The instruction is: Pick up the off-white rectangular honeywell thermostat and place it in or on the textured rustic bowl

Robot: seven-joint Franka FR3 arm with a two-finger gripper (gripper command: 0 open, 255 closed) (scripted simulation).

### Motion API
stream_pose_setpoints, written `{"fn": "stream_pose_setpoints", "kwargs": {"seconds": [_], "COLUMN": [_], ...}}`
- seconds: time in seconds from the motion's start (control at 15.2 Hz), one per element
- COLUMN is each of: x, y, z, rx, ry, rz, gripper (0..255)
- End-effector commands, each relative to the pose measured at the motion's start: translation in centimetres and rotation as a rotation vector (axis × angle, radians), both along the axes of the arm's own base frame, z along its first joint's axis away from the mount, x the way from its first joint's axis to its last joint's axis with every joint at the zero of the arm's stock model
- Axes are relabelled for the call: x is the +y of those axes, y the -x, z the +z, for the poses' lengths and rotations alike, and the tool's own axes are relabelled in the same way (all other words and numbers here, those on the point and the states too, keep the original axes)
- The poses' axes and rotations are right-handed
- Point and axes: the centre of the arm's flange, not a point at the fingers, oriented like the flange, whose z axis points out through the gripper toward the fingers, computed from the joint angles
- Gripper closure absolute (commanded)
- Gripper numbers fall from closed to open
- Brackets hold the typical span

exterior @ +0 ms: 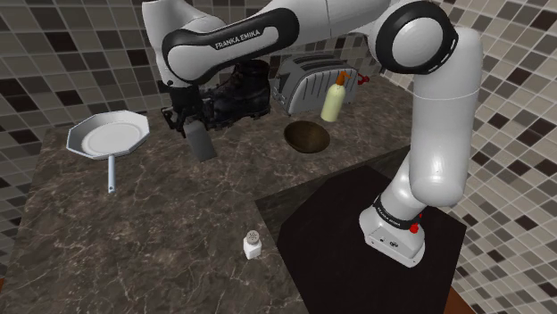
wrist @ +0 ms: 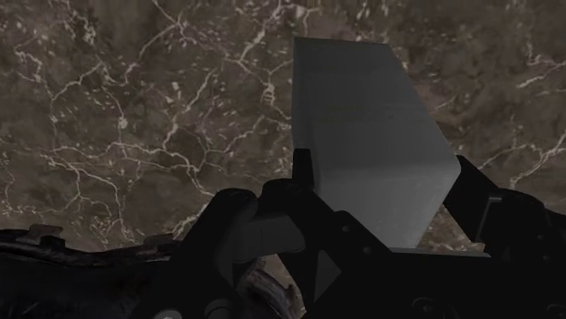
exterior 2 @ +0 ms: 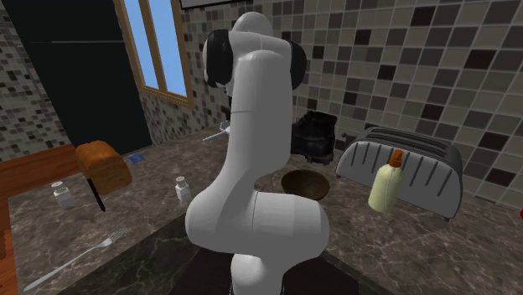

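Note:
The thermostat (exterior: 202, 142) is a plain grey rectangular slab, tilted, with its upper end between the black fingers of my gripper (exterior: 190, 122), which is shut on it over the dark marble counter (exterior: 161, 232). In the wrist view the slab (wrist: 367, 136) sticks out beyond the gripper (wrist: 385, 195), clasped on both sides, with only marble behind it. The brown rough bowl (exterior: 306, 136) stands on the counter toward the shoulder view's right of the gripper, apart from it. In the second exterior view the bowl (exterior 2: 304, 183) sits just behind the arm.
A white frying pan (exterior: 107, 136) lies to the shoulder view's left of the gripper. Behind the gripper stands a pair of black boots (exterior: 239, 94). A toaster (exterior: 308, 78) and a pale bottle (exterior: 333, 96) stand behind the bowl. A small shaker (exterior: 253, 244) sits near the stand (exterior: 357, 259).

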Motion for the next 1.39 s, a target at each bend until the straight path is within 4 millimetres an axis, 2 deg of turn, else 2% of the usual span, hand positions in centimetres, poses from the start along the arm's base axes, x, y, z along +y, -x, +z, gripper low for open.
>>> {"fn": "stream_pose_setpoints", "kwargs": {"seconds": [0.0, 0.92, 1.32], "x": [0.0, 0.0, -6.8], "y": [-0.1, -0.1, 3.9], "z": [1.2, 8.2, 9.0], "rx": [0.0, 0.0, 0.0], "ry": [0.0, 0.0, 0.0], "rz": [0.0, 0.0, 0.0], "gripper": [255, 255, 255]}}
